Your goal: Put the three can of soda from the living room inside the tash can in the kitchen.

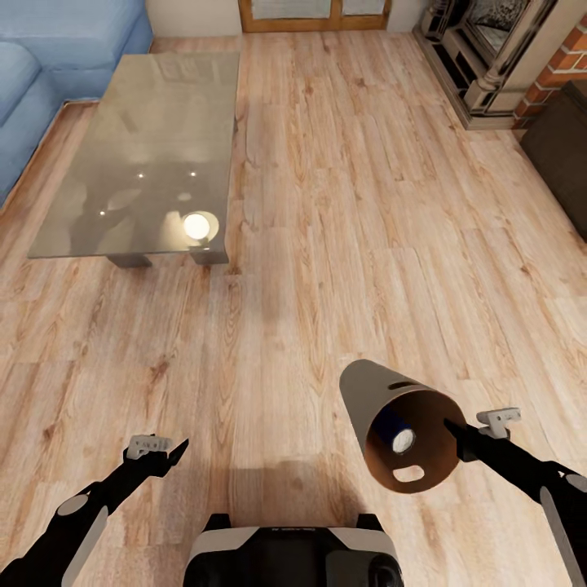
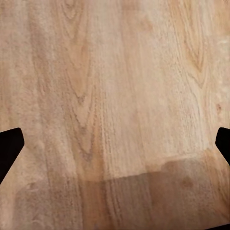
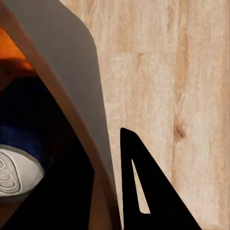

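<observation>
Spillage was the chief risk at this moment, as I judged it. The right gripper [image 1: 451, 430] held the tash can [image 1: 391, 424] by its rim, one finger inside the wall and one outside, pinching it; the bin hung tipped well over, its mouth turned toward the robot and its base pointing away across the wood floor [image 1: 342, 204]. Inside it lay the dark blue can of soda [image 1: 395, 432], silver top facing the opening, and the right wrist view showed an orange surface [image 3: 12, 52] behind the blue can, likely the bin's own inner wall; whether the other two were in there I could not tell. With the bin tipped like that, any jolt as the base rolled, or a further droop of the wrist, could have let the can slide out and roll away over the boards. The grip itself looked thin: a pinch on one edge of a loaded bin might have slipped or let the bin swing. The left gripper [image 1: 167, 452] hung free above the floor with its jaws spread apart and nothing between them. The robot stood in the living room, the glass-topped table [image 1: 139, 163] and blue sofa [image 1: 49, 57] ahead to the left and the brick fireplace [image 1: 505, 57] ahead to the right, so the whole carry to the kitchen seemed to lie ahead.
</observation>
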Motion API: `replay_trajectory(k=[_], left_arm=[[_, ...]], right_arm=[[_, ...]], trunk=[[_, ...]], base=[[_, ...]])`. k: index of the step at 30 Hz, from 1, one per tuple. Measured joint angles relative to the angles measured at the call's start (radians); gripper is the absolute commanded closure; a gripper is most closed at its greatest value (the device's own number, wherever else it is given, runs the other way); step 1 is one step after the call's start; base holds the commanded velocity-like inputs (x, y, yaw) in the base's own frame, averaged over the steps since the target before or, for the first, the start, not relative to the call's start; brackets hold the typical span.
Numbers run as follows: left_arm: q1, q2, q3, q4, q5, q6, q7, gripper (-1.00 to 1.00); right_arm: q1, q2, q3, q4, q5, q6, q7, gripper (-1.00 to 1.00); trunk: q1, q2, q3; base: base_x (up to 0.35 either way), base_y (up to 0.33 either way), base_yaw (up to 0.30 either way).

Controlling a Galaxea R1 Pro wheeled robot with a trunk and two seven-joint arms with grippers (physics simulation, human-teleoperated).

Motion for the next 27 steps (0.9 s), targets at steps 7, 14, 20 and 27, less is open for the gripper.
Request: replay_trajectory(k=[7, 14, 20, 27], left_arm=[[0.0, 0.0, 0.002, 0.0, 0.004, 0.002, -0.004, -1.0], [0.0, 0.0, 0.002, 0.0, 0.004, 0.005, -0.003, -1.0], [0.0, 0.0, 0.001, 0.007, 0.004, 0.002, -0.001, -1.0], [0.0, 0.0, 0.001, 0.009, 0.004, 0.002, 0.003, -1.0]], right_arm=[[-0.006, 0.001, 0.014, 0.003, 0.014, 0.009, -0.009, 1.0], [-0.006, 0.002, 0.02, 0.004, 0.015, 0.01, -0.011, 1.0], [-0.005, 0.002, 0.02, 0.004, 0.013, 0.008, -0.011, 1.0], [-0.005, 0.014, 0.045, 0.004, 0.013, 0.009, -0.012, 1.0]], trunk=[[0.0, 0.0, 0.0], [0.0, 0.0, 0.0], [0.0, 0.0, 0.0], [0.0, 0.0, 0.0]], base=[[0.0, 0.16, 0.0], [0.0, 0.268, 0.0], [0.0, 0.281, 0.0], [0.0, 0.269, 0.124]])
